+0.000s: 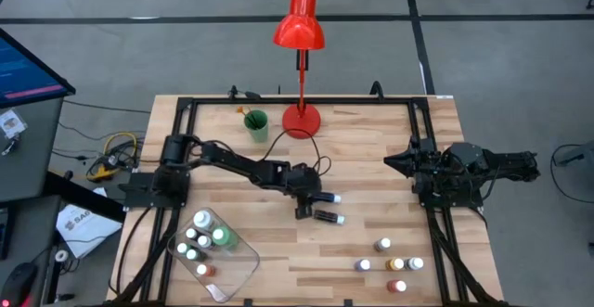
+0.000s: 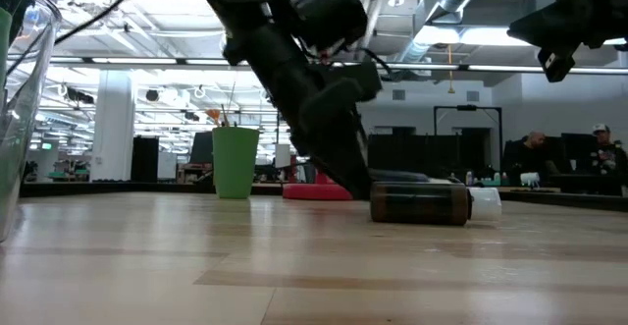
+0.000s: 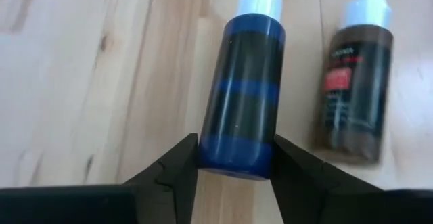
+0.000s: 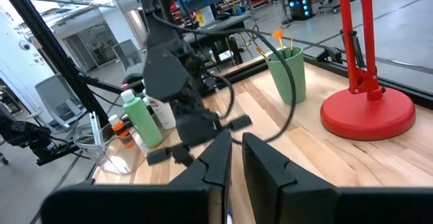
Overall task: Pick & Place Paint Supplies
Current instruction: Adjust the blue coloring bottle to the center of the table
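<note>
Dark-blue bottle (image 3: 240, 102) (white cap, lighter blue band); brown bottle (image 3: 355, 88), red label.

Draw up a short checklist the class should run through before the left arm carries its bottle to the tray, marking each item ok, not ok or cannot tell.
1. Left gripper has its jaws closed on the blue bottle: ok.
2. Grip sits near the bottle's base, cap pointing away: ok.
3. Blue bottle lifted off the table: cannot tell.
4. Brown bottle lies beside it, apart from the jaws: ok.
5. Clear tray has bare floor left for another bottle: ok.
6. Right gripper waits at the table's right edge, away from the path: ok.
</note>
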Robot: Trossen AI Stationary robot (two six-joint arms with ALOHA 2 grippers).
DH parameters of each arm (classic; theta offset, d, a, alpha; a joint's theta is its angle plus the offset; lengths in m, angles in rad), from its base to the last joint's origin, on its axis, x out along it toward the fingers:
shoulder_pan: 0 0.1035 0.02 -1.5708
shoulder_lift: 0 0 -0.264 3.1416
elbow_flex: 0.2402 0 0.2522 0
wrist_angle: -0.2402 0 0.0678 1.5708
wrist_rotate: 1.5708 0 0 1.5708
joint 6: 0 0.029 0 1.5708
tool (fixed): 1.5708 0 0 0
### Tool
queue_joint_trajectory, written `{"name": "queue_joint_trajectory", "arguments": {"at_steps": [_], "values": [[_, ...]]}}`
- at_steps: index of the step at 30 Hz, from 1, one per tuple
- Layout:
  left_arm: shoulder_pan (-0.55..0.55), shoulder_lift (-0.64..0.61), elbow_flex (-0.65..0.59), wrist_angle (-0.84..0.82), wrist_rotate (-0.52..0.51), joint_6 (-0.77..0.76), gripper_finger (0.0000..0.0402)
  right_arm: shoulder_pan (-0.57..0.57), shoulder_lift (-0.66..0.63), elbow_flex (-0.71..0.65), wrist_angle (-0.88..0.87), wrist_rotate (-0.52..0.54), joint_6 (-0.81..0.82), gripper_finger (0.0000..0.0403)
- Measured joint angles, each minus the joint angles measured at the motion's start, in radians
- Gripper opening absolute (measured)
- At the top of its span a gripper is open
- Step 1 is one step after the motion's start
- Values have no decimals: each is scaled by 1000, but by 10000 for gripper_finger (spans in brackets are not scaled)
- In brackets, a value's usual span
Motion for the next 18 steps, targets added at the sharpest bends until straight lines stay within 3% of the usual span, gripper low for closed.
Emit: {"name": "queue_joint_trajectory", "arguments": {"at_steps": [6, 11, 18], "values": [[-21, -100, -6, -238, -14, -4, 149, 0, 0, 0, 0, 0, 0, 33], [-62, -184, -93, -375, -10, -88, 149, 0, 0, 0, 0, 0, 0, 33], [-109, -329, -261, -403, -9, -248, 150, 0, 0, 0, 0, 0, 0, 33]]}}
